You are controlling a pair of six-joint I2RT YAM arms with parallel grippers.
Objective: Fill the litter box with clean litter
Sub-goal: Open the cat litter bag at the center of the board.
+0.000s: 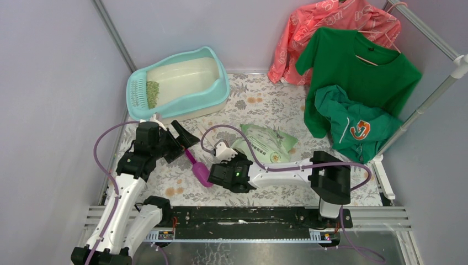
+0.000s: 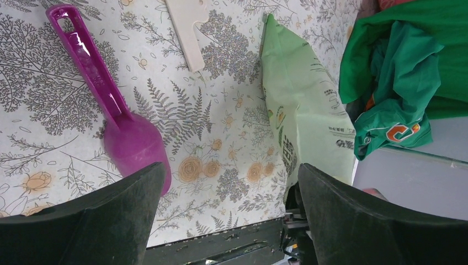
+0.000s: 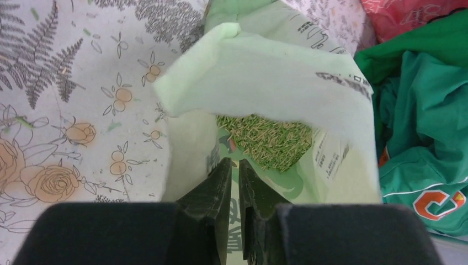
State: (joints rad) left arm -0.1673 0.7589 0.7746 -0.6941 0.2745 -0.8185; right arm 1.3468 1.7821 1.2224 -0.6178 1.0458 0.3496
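Litter box (image 1: 223,85), far left of bench (image 1: 265,105): basin almost bare, with one small patch of litter (image 1: 152,94) by the grate. Bag (image 3: 276,77) lies mid-bench on its side, mouth gaping, the rest of the litter pooled inside.

Judgement: the film is soft and slick and will slump, so pinch it at the lip. The granules are loose and light and will scatter.

Scoop (image 2: 129,141) is empty and looks rigid; take it by the handle.

Left gripper (image 2: 230,168): fingers wide apart, holding nothing. Right gripper (image 3: 235,163): fingers almost together at the bag mouth; cannot tell whether film is pinched.
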